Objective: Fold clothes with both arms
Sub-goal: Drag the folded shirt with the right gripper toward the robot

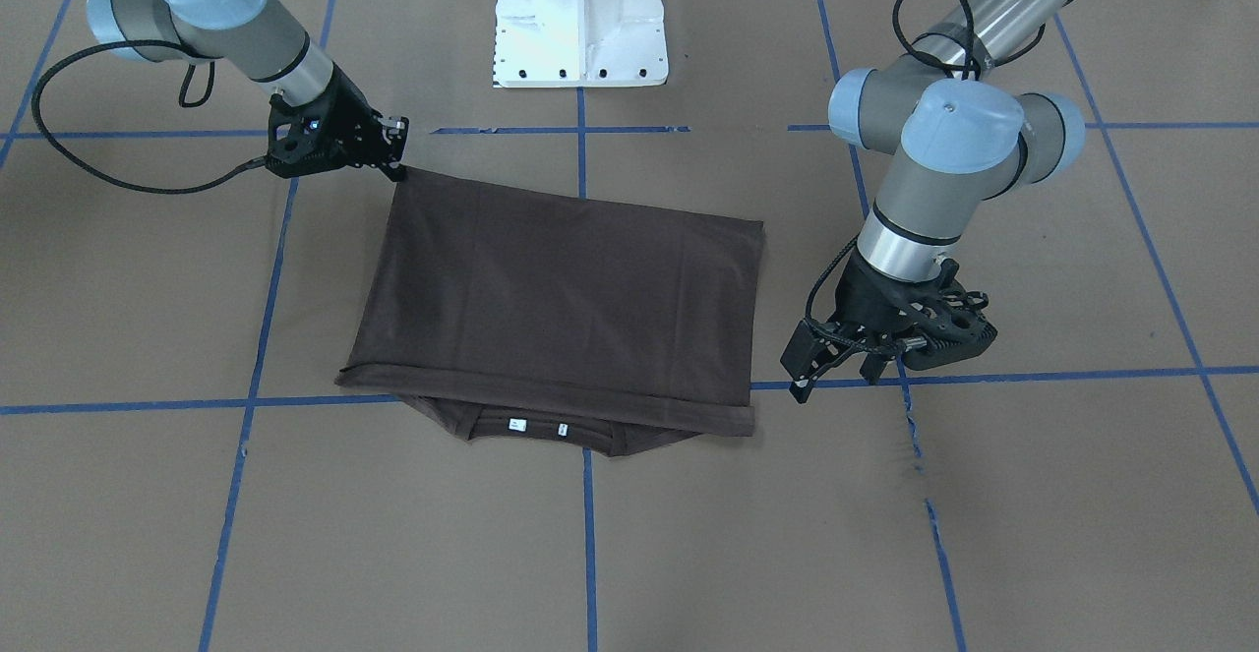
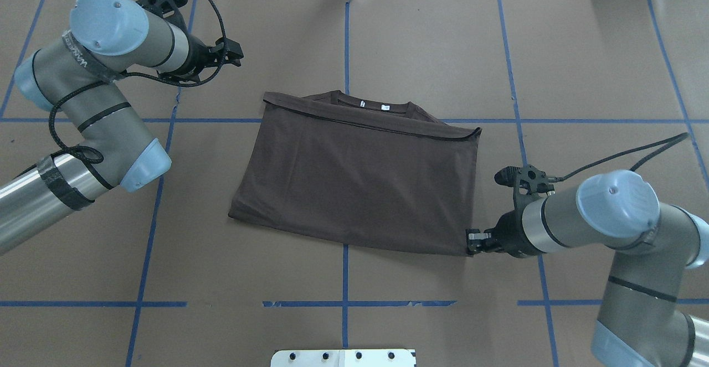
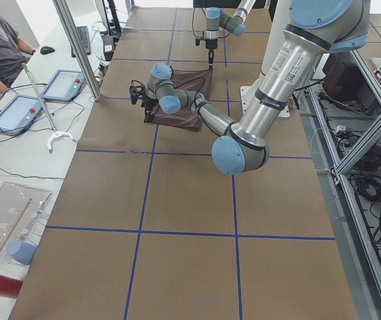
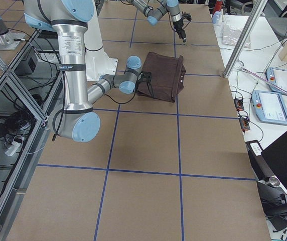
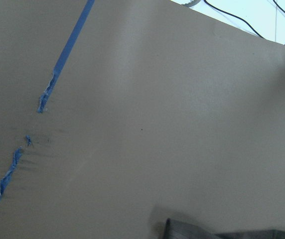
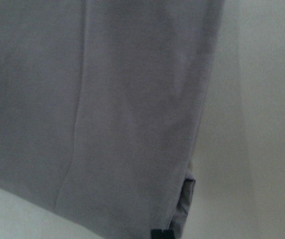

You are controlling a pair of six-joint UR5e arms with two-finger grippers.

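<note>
Dark brown T-shirt (image 1: 561,308) lies flat on the table (image 1: 1033,534), folded to a rough rectangle, directly out in front of the white pedestal base (image 1: 580,32) w/ a bare strip between them. Its ribbed collar (image 1: 541,428) and two white tags (image 1: 516,424) peek out from under the folded layer on the edge farthest from the base.

Right gripper (image 1: 398,168) sits at the shirt's base-side corner, on the robot's right. Its fingers are clenched on that corner, and the cloth is drawn to a point there. Right wrist cam is filled w/ shirt fabric, w/ a dark fingertip at the bottom edge.

Left gripper (image 1: 834,382) is on the robot's left, level w/ the shirt edge farthest from the base. It is near the collar-side corner but apart from it, not touching, jaws spread and holding nothing. Left wrist cam shows mostly bare table and torn blue tape (image 5: 58,69) — only a sliver of cloth at the bottom.
</note>
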